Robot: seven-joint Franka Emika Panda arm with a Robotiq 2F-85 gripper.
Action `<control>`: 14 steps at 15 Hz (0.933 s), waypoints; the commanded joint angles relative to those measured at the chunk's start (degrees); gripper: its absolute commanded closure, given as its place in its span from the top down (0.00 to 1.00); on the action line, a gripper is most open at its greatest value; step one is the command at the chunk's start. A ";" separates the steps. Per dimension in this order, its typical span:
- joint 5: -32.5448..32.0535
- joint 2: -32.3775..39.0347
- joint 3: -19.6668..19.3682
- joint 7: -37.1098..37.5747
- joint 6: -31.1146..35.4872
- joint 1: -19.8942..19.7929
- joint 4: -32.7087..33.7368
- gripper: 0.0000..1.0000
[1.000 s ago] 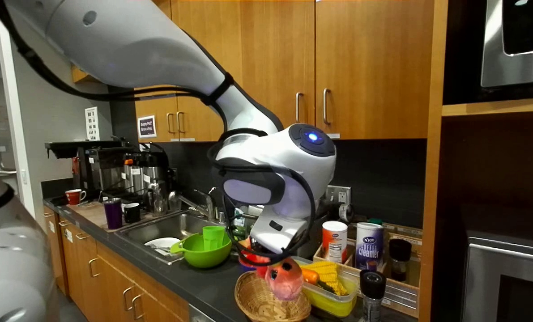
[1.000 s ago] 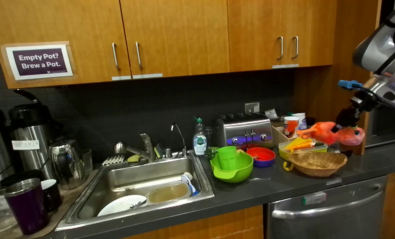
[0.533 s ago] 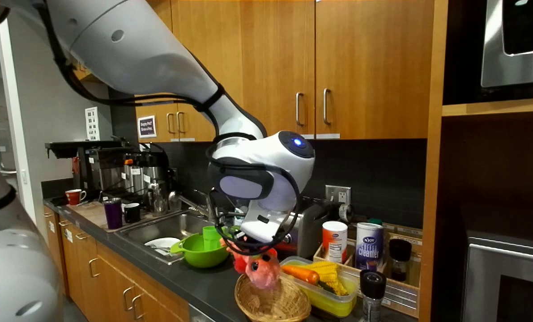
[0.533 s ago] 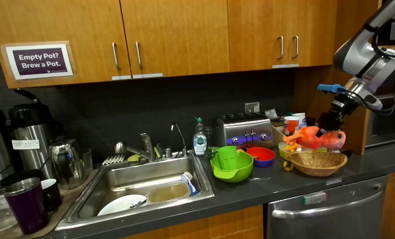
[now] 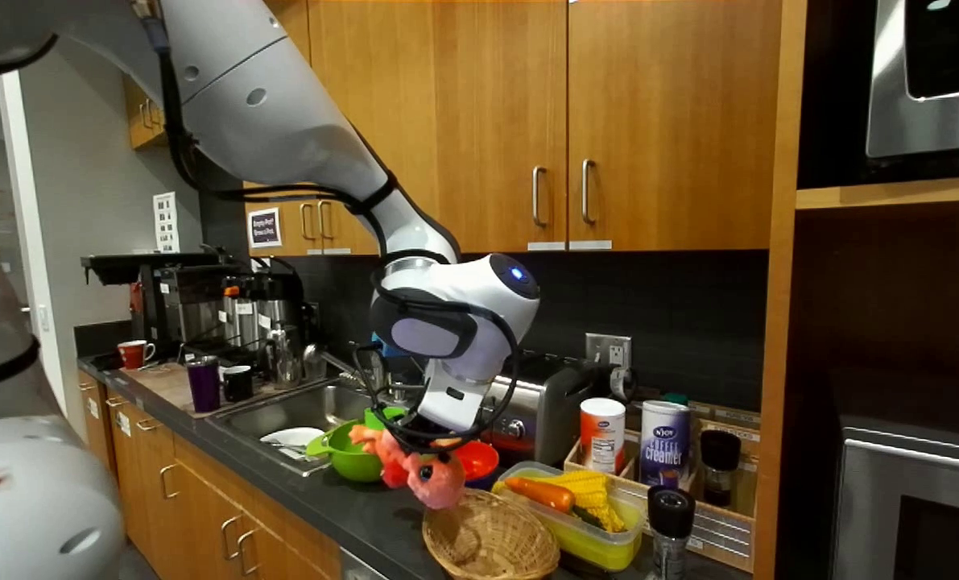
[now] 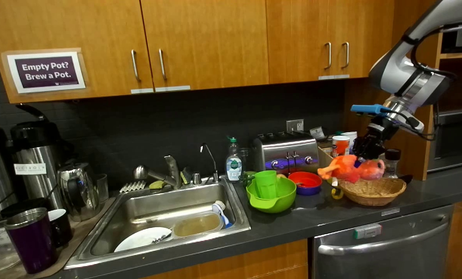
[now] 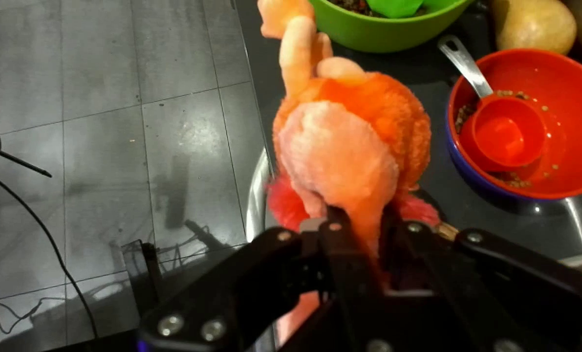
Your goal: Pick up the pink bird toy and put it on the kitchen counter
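Observation:
The pink bird toy (image 6: 371, 169) is a plush with an orange body and pink head. It also shows in an exterior view (image 5: 440, 485) and in the wrist view (image 7: 337, 151). My gripper (image 6: 360, 159) is shut on its middle; the fingers pinch orange plush in the wrist view (image 7: 361, 220). The toy lies sideways in the air, legs toward the sink side, head over the rim of the wicker basket (image 5: 531, 552). The dark kitchen counter (image 6: 281, 224) runs beneath; bare counter (image 5: 358, 515) shows beside the basket. The fingertips are hidden in an exterior view behind the toy.
A green bowl (image 6: 272, 207) with a green cup and a red-and-purple bowl (image 6: 308, 190) stand on the sink side. A toaster (image 6: 287, 149) is behind. A clear food container (image 5: 608, 552) and a pepper grinder (image 5: 671, 515) stand beyond the basket.
The arm has carried the held toy left in both exterior views, toward the green bowl. It is also lower, and the toy has moved from over the basket to its edge.

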 commanded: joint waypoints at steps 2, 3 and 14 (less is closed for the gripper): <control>3.29 4.01 1.69 -4.12 -2.87 1.83 3.03 0.04; 3.50 4.64 1.98 -4.63 -3.49 2.10 3.41 0.04; 4.72 11.14 4.92 -8.19 -7.45 4.84 7.02 0.04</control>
